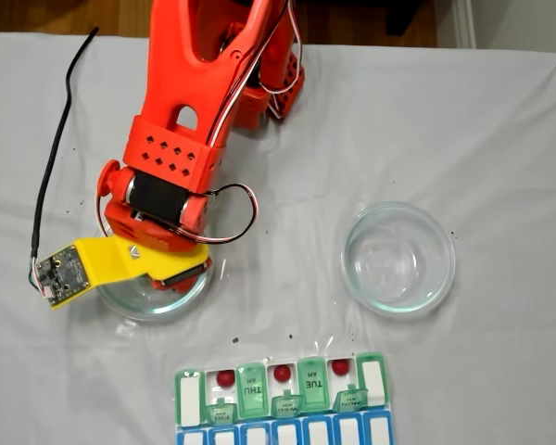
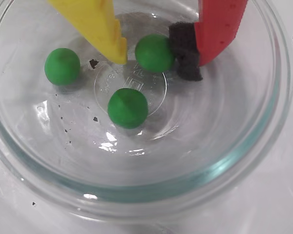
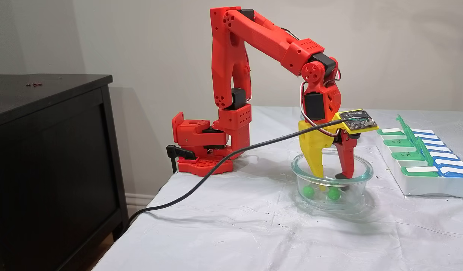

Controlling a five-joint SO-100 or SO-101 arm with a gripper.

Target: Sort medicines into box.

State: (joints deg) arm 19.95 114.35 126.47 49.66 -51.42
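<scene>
Glass fills the wrist view: the near rim of the round dish (image 2: 136,207) that serves as the landmark for everything else, and inside it three green balls on the clear floor. Over that dish the red arm (image 3: 254,45) reaches down, and its gripper (image 2: 158,56) has both fingers below the rim, spread apart, with the yellow finger (image 2: 100,27) on one side of the upper green ball (image 2: 155,52) and the red finger's black pad (image 2: 185,51) against or just beside its other side; the yellow tip looks close but whether it touches I cannot tell. My judgement is that the step in hand is pinching this ball, and doing it well means closing slowly and squarely across the ball's middle, since a smooth sphere on glass will likely squirt out of an off-centre squeeze, then lifting straight up clear of the rim. Beyond the dish, toward the table's front edge in a fixed view, lies the box (image 1: 283,394), several green lids up and three red balls already sitting in its compartments. A second glass dish (image 1: 398,258), apparently empty, stands well apart from the first. Closer in, the lower green ball (image 2: 128,107) lies near the target and the left green ball (image 2: 62,66) farther off; either could be nudged. Tiny black specks (image 2: 94,63) dot the dish floor.
</scene>
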